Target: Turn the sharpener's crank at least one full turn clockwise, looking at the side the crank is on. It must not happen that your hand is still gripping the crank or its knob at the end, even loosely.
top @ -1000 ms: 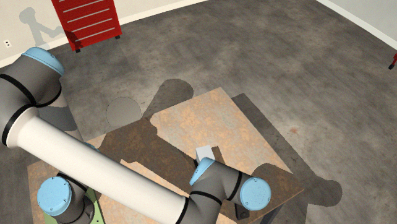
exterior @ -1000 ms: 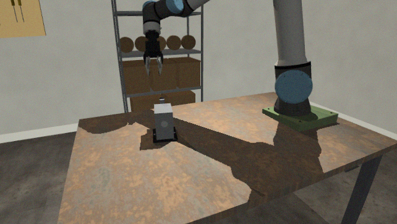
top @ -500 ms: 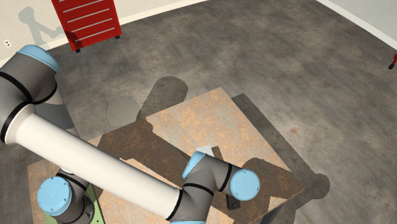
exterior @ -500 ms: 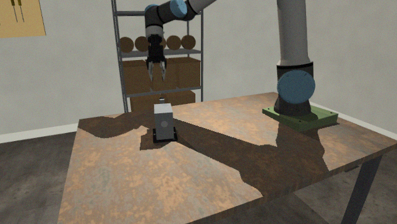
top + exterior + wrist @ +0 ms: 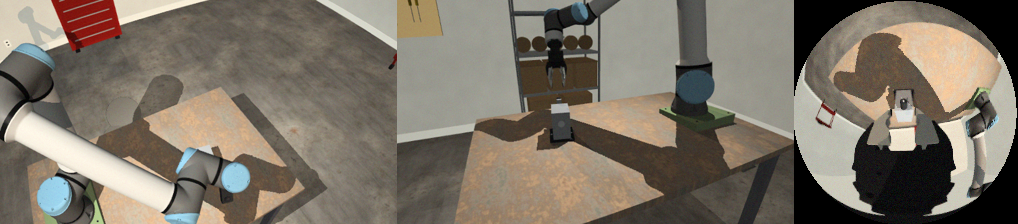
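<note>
The sharpener [image 5: 561,125] is a grey box on a black base, standing upright on the wooden table. A small crank knob [image 5: 558,98] sticks up behind its top edge. My gripper [image 5: 557,83] hangs straight above the sharpener, pointing down, with a clear gap of air above the knob. Its fingers stand partly apart with nothing between them. In the wrist view the sharpener [image 5: 903,107] lies right below, between my fingers. In the overhead view my wrist hides nearly all of the sharpener [image 5: 205,149].
My arm's green base plate [image 5: 697,117] sits at the table's right side. A metal shelf with boxes [image 5: 558,62] stands behind the table. A red tool cabinet [image 5: 88,21] stands by the far wall.
</note>
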Controlling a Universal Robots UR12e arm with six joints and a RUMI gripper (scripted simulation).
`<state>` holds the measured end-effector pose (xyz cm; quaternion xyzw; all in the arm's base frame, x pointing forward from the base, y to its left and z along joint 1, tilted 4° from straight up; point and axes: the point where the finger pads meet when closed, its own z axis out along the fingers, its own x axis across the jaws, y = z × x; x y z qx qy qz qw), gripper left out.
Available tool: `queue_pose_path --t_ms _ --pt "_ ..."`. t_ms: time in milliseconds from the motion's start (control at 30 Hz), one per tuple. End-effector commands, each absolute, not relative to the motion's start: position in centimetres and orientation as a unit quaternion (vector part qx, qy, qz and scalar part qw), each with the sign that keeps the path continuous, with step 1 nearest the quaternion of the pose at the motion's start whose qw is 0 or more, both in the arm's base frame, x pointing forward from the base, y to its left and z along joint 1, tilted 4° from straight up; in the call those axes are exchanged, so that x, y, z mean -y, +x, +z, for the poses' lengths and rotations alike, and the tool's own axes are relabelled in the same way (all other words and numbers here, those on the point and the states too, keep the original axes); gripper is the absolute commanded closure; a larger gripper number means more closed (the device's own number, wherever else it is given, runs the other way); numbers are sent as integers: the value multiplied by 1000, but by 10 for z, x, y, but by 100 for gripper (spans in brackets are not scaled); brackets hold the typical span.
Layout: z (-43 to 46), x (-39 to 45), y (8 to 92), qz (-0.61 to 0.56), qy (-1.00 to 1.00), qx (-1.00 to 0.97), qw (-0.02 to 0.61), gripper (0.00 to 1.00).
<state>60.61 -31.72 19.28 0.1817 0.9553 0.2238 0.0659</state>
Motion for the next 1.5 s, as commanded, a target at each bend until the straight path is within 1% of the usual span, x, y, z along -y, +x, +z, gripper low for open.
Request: queue_pose_path --t_ms 0,333,1467 --pt "181 311 610 223 182 -955 67 68" --pt "162 302 614 223 182 -955 67 68" --pt "162 302 614 223 182 -955 67 68"
